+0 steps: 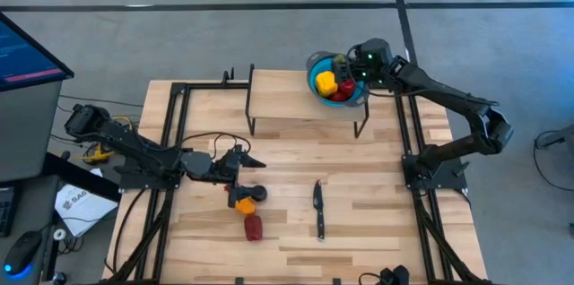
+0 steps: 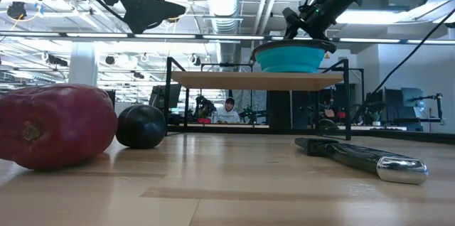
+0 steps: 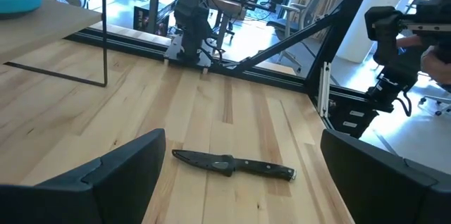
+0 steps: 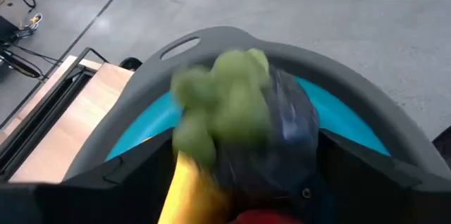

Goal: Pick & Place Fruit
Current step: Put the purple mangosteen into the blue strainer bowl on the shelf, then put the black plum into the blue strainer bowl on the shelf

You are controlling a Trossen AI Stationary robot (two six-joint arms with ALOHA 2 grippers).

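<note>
The blue bowl [image 1: 314, 77] stands on a raised wooden shelf [image 1: 287, 97] at the table's far side, with yellow [image 1: 326, 81] and red fruit [image 1: 344, 90] inside. My right gripper [image 1: 355, 66] hovers open over the bowl; a blurred dark purple piece with a green top [image 4: 246, 118] shows between its fingers above the bowl's rim [image 4: 211, 41]. My left gripper [image 1: 247, 161] is open above the table's left middle, just beyond an orange piece [image 1: 242, 203], a dark round piece [image 1: 258, 193] and a red piece [image 1: 254, 227] lying on the wood. My right gripper stands over the bowl with the purple piece [image 4: 282, 125] between its fingers [image 4: 134, 175]. The piece is blurred while fingers and bowl are sharp, and I cannot tell whether the fingers touch it. My left gripper touches nothing.
A black-handled knife [image 1: 318, 210] lies on the table right of the loose fruit, also seen ahead of my left fingers [image 3: 232, 163]. The shelf's thin metal legs [image 1: 250, 110] stand on the table. In the low view the red piece [image 2: 53, 123] and dark piece [image 2: 141, 126] sit near the camera.
</note>
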